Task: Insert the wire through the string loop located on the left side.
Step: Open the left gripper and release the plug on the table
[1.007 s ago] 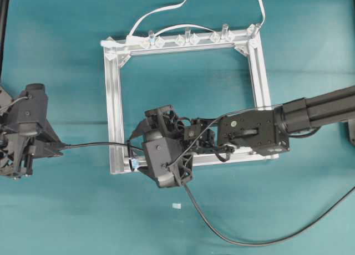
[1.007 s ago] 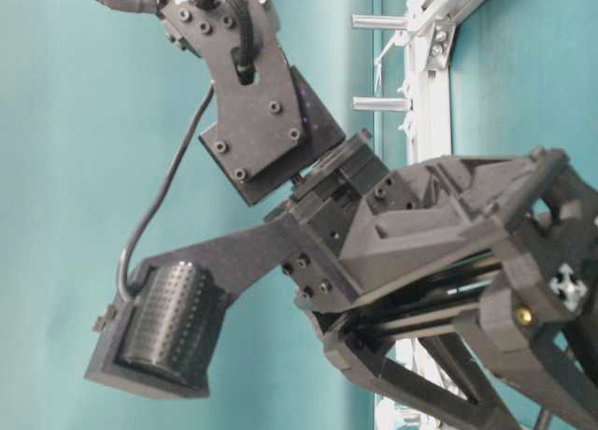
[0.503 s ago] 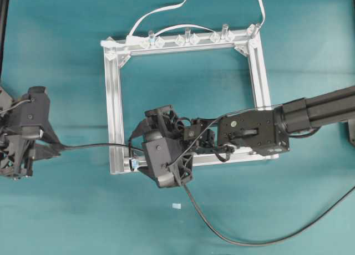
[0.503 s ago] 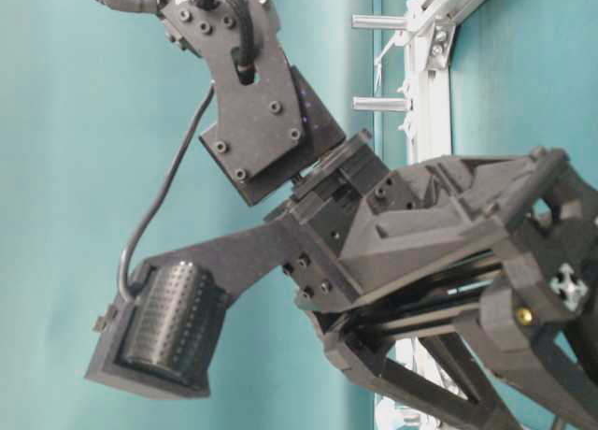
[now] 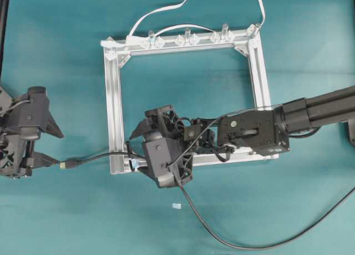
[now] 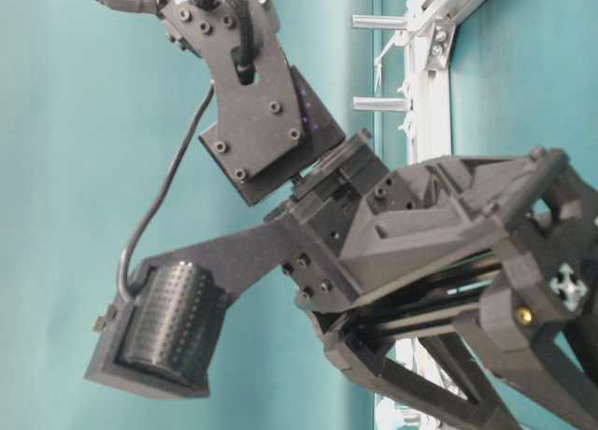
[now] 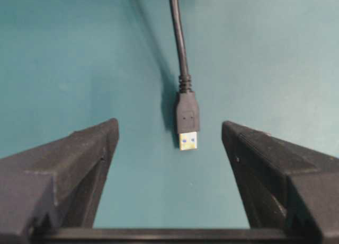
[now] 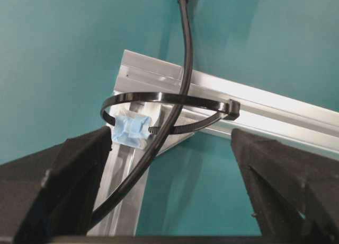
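The wire [image 8: 183,58] is a thin black cable that runs through the string loop [image 8: 169,103], a dark tie with a pale blue tape tab [image 8: 130,128] at the frame's lower-left corner. My right gripper [image 8: 170,143] stands open around the loop [image 5: 129,155] and touches nothing. The wire's plug [image 7: 187,127], black with a metallic tip, lies flat on the teal table. It rests between the wide-open fingers of my left gripper [image 7: 169,130], clear of both. In the overhead view the plug [image 5: 69,164] lies just right of the left gripper [image 5: 51,147].
The square aluminium frame [image 5: 115,100] lies mid-table, with clear pegs [image 5: 187,34] and a white flat cable [image 5: 161,11] along its top bar. The wire's slack [image 5: 233,245] curves along the bottom right. A black arm body [image 6: 280,131] fills the table-level view.
The left gripper has opened and let go of the plug. The plug has dropped onto the table and the wire left of the loop has sagged. The right gripper has not moved.
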`<state>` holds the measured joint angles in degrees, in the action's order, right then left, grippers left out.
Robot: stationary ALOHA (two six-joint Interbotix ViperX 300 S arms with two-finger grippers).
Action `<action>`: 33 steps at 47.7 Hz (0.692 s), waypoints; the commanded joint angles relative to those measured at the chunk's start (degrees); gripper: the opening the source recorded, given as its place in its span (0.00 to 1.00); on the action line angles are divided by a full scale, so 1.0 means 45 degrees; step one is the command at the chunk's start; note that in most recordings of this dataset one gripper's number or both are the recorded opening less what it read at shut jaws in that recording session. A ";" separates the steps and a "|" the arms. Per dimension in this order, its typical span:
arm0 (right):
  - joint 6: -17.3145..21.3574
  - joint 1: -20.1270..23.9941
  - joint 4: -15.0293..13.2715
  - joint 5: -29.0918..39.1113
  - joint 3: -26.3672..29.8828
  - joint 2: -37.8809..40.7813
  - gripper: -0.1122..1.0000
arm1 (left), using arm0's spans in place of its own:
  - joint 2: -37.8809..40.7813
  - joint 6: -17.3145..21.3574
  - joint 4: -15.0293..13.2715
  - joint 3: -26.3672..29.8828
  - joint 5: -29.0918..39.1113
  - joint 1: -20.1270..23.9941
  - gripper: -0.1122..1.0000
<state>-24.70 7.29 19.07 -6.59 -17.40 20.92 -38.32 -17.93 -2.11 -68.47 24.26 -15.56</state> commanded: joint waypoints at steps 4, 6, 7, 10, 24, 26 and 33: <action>0.0020 0.0000 -0.0039 -0.0078 0.0273 -0.0605 0.94 | -0.0352 0.0391 0.0508 0.0352 0.0039 -0.0039 0.82; 0.0000 -0.0059 -0.0039 -0.0078 0.0273 -0.0723 0.94 | -0.0469 0.0488 0.0801 0.0449 0.0156 -0.0039 0.82; 0.0000 -0.0059 -0.0039 -0.0078 0.0254 -0.0801 0.94 | -0.0547 0.0586 0.1035 0.0508 0.0234 -0.0020 0.82; 0.0000 -0.0137 -0.0039 -0.0078 0.0254 -0.0977 0.94 | -0.0703 0.0762 0.1348 0.0645 0.0430 0.0059 0.82; 0.0000 -0.0527 -0.0039 -0.0195 0.0215 -0.1855 0.94 | -0.1934 0.1133 0.1445 0.0664 0.0664 0.1055 0.82; 0.0000 -0.0566 -0.0059 -0.0254 0.0195 -0.1953 0.94 | -0.2227 0.1152 0.1465 0.0625 0.0664 0.1211 0.82; -0.0020 -0.0664 -0.0039 -0.0508 0.0098 -0.2324 0.94 | -0.3262 0.1152 0.1504 0.0488 0.0664 0.1738 0.82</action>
<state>-24.70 4.66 18.98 -7.91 -17.49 13.54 -51.33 -13.27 4.39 -66.62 27.42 -8.79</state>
